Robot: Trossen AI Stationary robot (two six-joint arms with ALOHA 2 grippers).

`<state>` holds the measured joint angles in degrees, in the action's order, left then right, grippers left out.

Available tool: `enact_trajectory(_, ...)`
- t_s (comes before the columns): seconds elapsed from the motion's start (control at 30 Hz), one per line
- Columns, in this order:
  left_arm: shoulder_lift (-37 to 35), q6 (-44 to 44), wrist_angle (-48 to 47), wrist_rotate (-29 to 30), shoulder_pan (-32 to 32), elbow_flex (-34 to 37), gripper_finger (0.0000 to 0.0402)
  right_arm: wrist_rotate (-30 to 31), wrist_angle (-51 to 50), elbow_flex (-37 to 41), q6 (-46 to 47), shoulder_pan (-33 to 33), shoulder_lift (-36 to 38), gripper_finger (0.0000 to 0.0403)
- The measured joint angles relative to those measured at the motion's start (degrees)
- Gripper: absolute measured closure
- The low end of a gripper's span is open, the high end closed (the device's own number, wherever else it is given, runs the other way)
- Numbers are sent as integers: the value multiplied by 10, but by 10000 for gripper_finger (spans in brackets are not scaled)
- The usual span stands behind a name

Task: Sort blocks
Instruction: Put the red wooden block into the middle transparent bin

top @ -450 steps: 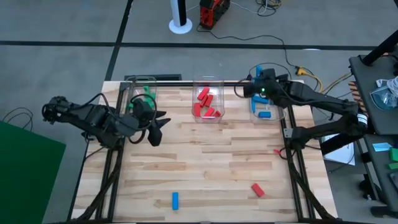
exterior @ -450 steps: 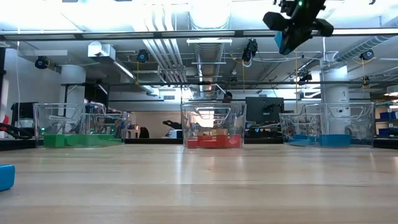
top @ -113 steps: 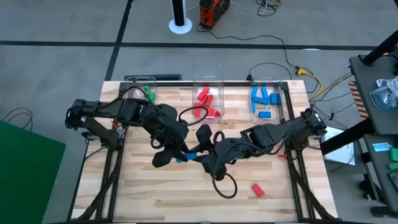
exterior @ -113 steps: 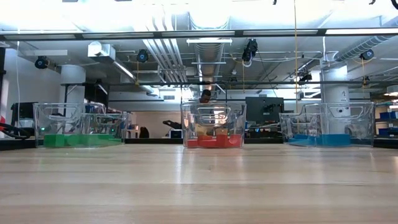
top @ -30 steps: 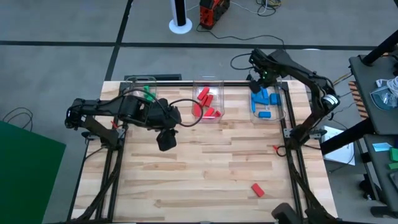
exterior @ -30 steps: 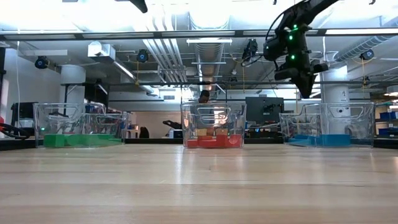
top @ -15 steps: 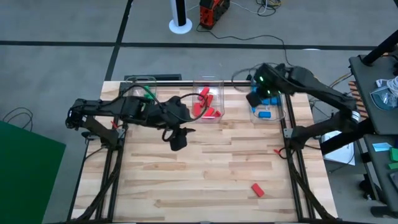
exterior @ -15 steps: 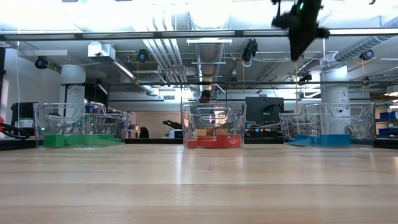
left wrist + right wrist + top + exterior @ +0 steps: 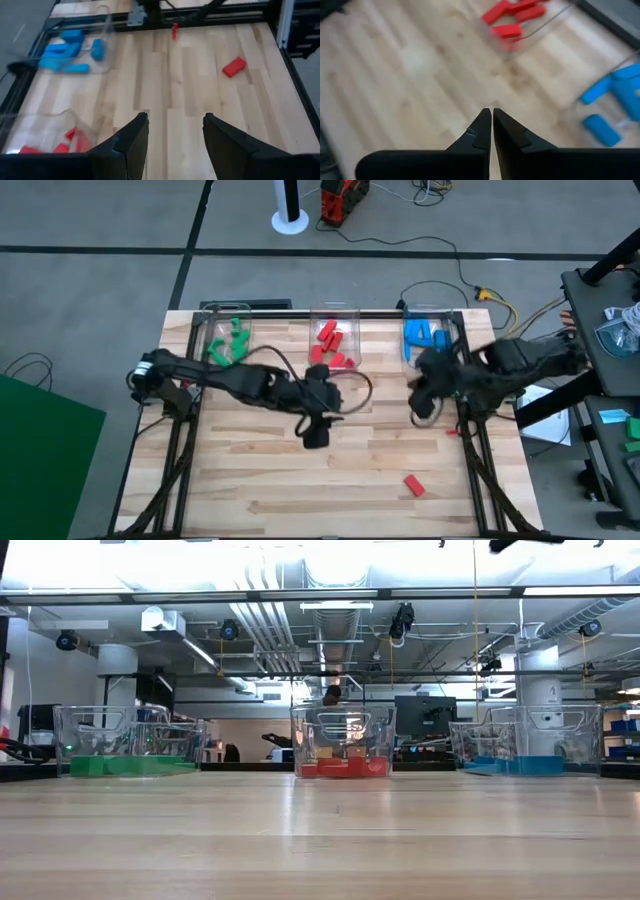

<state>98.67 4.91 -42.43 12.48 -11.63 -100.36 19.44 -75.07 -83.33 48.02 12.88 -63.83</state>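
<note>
One red block (image 9: 413,484) lies alone on the wooden table near its front right; the left wrist view shows it as the red block (image 9: 234,66) ahead of the fingers. My left gripper (image 9: 315,432) hovers open over the table's middle, nothing between its fingers (image 9: 135,137). My right gripper (image 9: 424,402) is shut and holds nothing above the table's right side, in front of the blue bin (image 9: 428,340); its closed fingertips (image 9: 487,114) point down at bare wood. Sorted blocks lie in the green bin (image 9: 228,340), red bin (image 9: 333,345) and blue bin.
Three clear bins stand in a row along the far edge: green (image 9: 130,745), red (image 9: 343,745), blue (image 9: 525,745). A small red clip (image 9: 447,423) sits by the right frame rail. Bare wood stretches across the near half of the table.
My left gripper has swung from near the green and red bins toward the table's middle and near edge. My right gripper has left the space above the blue bin and come toward the near edge, passing out of the top of the low view.
</note>
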Motion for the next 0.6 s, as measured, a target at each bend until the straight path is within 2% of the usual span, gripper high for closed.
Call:
enact_trajectory(0.3,52,20,34,0,-15,0,235,-5,5,2,169,179,-51,393)
enact_trajectory(0.5,54,52,37,0,-16,0,235,-79,6,6,201,267,-140,393)
enact_trajectory(0.6,46,69,36,0,-16,0,235,-88,9,27,245,297,-181,394)
